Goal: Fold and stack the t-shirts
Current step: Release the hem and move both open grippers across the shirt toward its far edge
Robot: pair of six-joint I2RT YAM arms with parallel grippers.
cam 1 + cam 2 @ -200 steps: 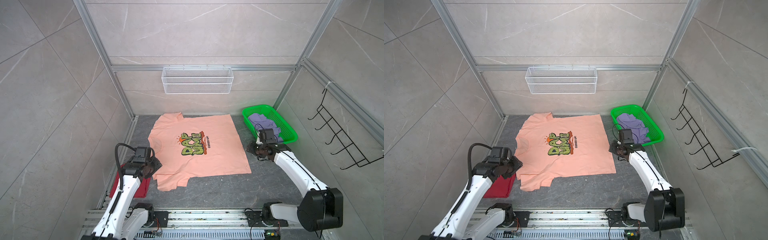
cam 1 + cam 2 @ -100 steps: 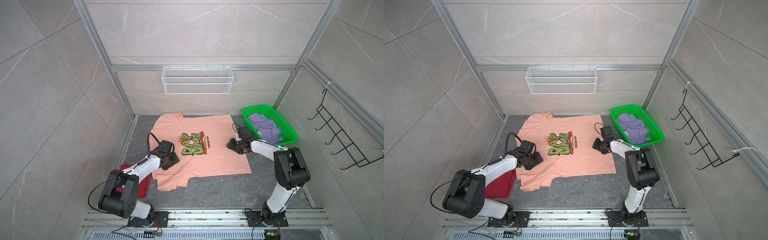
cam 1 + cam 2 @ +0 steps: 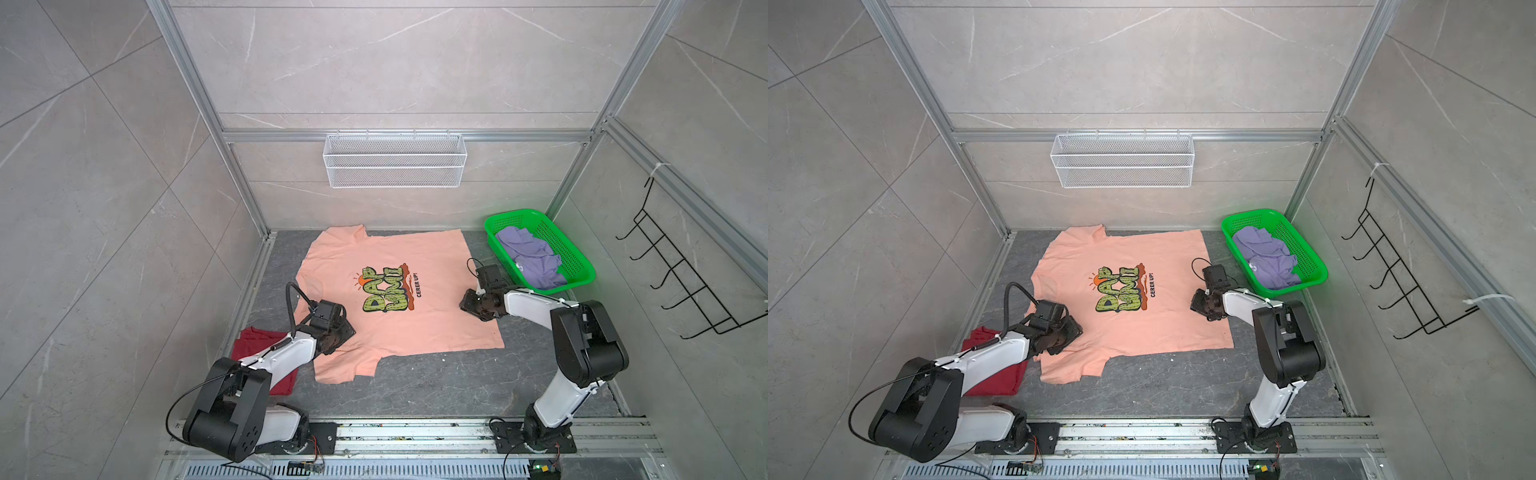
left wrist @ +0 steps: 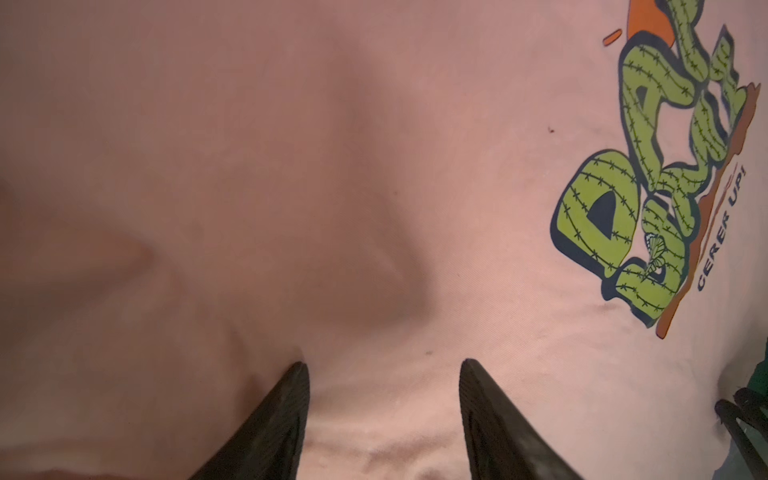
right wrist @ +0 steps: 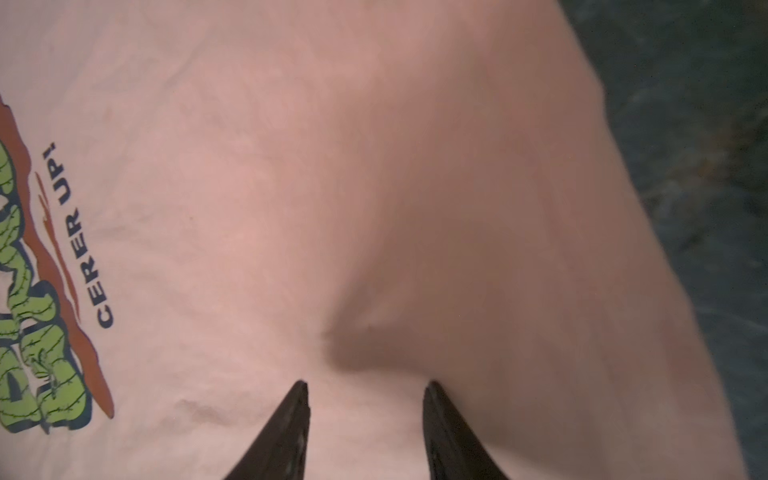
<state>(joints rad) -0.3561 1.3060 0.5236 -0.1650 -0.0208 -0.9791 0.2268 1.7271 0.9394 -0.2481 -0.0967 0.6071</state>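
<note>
Grey tiled walls [image 3: 124, 208] box in your workspace, with a dark grey counter [image 3: 436, 386] at the bottom. The peach shirt [image 3: 395, 249] lies spread flat and print side up across that counter, beneath both end effectors, with its neck on the left arm's side.

Your left end effector [image 3: 344, 332] sits low on the shirt near the shoulder and sleeve. Your right end effector [image 3: 467, 305] sits low near the hem, well apart from the left one, and the chest print [image 3: 384, 291] lies between them.

Just outside the right end effector stands the green basket [image 3: 579, 259], with the purple shirt [image 3: 528, 253] heaped inside it. Behind the left end effector, partly under its arm, the red shirt [image 3: 253, 345] lies on the counter just beside the peach one.

From the left wrist you see the left fingers [image 4: 282, 419] spread apart, tips on flat peach cloth, nothing pinched. From the right wrist, the right fingers [image 5: 286, 428] are also parted, a little narrower, tips on the shirt. A small pucker in the cloth sits just ahead of them, and no cloth is caught between them.
</note>
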